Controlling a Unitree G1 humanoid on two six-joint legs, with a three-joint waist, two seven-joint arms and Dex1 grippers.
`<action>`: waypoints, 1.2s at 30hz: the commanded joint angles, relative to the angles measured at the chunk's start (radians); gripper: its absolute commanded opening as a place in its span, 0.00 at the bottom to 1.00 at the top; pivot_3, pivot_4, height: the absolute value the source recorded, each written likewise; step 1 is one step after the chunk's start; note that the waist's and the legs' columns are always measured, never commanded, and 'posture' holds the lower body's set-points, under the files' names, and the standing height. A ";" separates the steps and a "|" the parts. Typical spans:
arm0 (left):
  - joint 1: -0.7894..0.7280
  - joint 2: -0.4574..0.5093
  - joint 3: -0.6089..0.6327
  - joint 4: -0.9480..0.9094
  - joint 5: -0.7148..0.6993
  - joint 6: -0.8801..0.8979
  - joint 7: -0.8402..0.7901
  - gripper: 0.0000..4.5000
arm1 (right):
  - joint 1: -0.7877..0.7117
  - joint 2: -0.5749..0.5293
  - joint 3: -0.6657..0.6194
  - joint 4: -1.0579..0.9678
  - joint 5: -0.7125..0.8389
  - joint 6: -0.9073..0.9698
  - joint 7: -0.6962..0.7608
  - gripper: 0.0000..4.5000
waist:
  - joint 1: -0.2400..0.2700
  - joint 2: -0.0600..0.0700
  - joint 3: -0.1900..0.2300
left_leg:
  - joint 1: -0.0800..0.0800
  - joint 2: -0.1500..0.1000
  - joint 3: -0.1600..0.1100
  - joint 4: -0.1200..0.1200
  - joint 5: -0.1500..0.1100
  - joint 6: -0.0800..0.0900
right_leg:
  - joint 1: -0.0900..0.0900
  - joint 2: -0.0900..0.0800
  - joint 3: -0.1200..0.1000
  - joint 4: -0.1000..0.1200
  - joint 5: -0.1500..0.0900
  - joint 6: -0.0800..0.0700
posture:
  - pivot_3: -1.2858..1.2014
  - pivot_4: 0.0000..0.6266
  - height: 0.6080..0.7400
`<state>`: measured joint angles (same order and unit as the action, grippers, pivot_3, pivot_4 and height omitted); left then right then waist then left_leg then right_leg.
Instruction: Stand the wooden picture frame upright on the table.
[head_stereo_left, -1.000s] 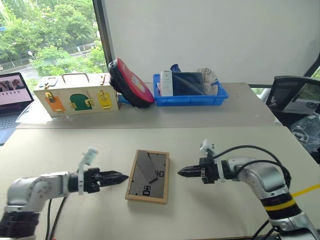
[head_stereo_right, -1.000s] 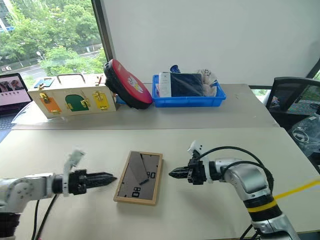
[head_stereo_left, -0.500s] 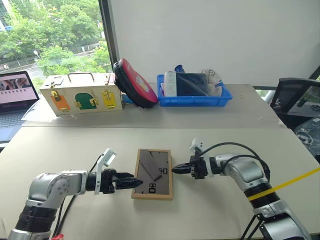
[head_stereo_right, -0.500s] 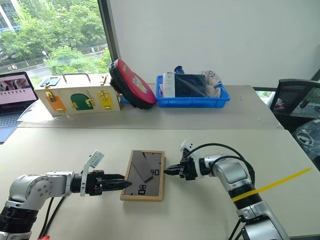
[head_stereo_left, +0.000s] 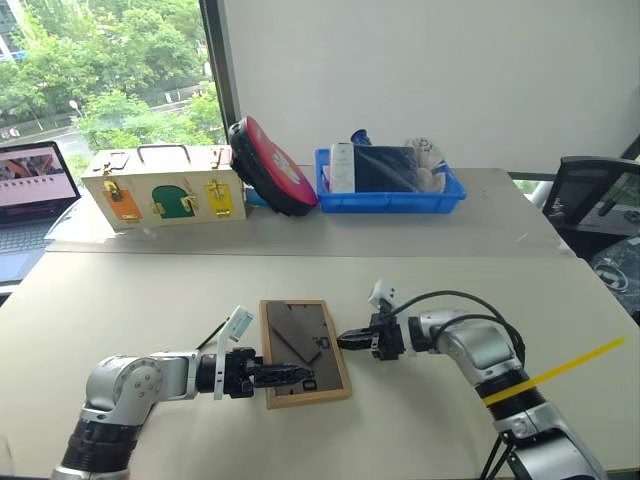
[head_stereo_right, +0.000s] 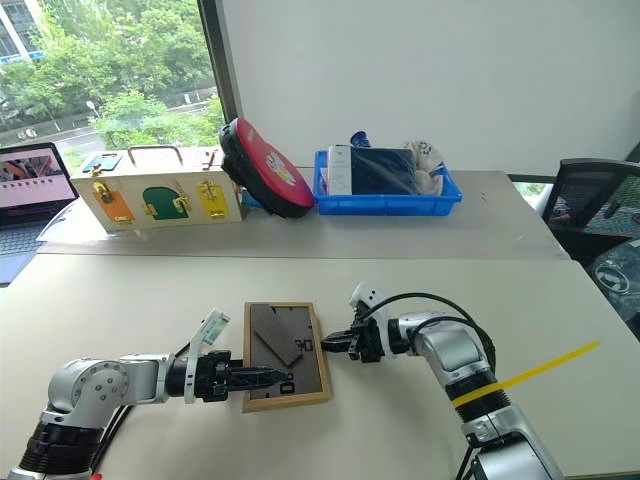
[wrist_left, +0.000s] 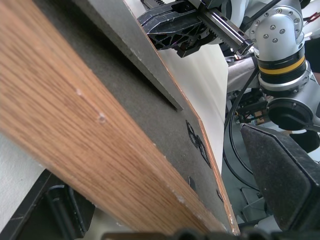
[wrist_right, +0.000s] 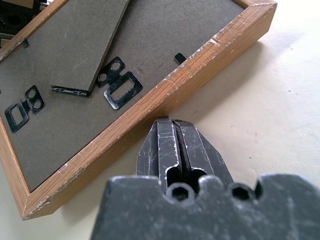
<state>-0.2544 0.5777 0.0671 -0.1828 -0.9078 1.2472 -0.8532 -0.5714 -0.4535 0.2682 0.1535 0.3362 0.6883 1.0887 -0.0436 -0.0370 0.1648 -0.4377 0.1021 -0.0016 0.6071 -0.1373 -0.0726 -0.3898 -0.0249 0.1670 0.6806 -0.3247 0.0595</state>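
Observation:
The wooden picture frame (head_stereo_left: 318, 372) lies flat on the table (head_stereo_left: 150, 300), with its dark grey back and stand flap (head_stereo_left: 295, 335) facing up. My left gripper (head_stereo_left: 295, 375) reaches in from the left and is open, its fingers (wrist_left: 282, 175) on either side of the frame's wooden edge (wrist_left: 100, 135) near the front corner. My right gripper (head_stereo_left: 343, 340) is shut and empty. Its tip (wrist_right: 167, 130) rests against the frame's right edge (wrist_right: 200, 65). The picture side is hidden underneath.
Along the back stand a cream latch box (head_stereo_left: 160, 190), a red round case (head_stereo_left: 265, 165) and a blue tray (head_stereo_left: 390, 195) of items. A laptop (head_stereo_left: 35, 190) sits at the far left, a black chair (head_stereo_left: 600, 200) at the right. Yellow tape (head_stereo_left: 560, 370) crosses the table's right side.
My left gripper has moved right, its fingers now straddling the frame's edge. The right gripper has closed in on the right edge. The frame has turned a little on the table.

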 joint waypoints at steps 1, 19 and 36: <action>0.023 0.034 0.018 -0.007 -0.016 0.011 -0.011 0.93 | 0.005 -0.006 -0.011 -0.017 -0.001 -0.017 0.002 0.00 | 0.000 0.000 0.000 | 0.000 0.000 0.000 0.000 0.000 0.000 | 0.000 0.000 0.000 0.000 0.000 0.000 | 0.52 0.24 0.84; -0.040 0.056 0.163 0.014 -0.178 0.037 -0.055 0.26 | -0.056 -0.103 -0.212 -0.182 0.167 0.089 0.020 0.00 | 0.001 -0.001 0.003 | -0.004 0.000 0.000 -0.001 0.000 0.000 | -0.004 0.000 0.000 0.000 0.000 0.000 | 0.52 0.24 0.84; -0.175 0.021 0.082 -0.001 -0.262 0.104 0.002 0.26 | -0.266 -0.151 -0.132 -0.411 0.331 0.291 -0.059 0.73 | 0.000 0.001 0.005 | -0.005 0.000 -0.001 -0.001 -0.001 0.000 | -0.005 0.000 0.000 -0.001 0.000 0.000 | 0.52 0.24 0.84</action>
<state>-0.4100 0.5902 0.1597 -0.1440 -1.1557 1.3636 -0.8244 -0.8413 -0.5804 0.1311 -0.2568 0.6859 1.0052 1.0215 -0.0439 -0.0361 0.1700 -0.4446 0.1019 -0.0021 0.6066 -0.1379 -0.0723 -0.3965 -0.0251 0.1669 0.6796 -0.3246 0.0594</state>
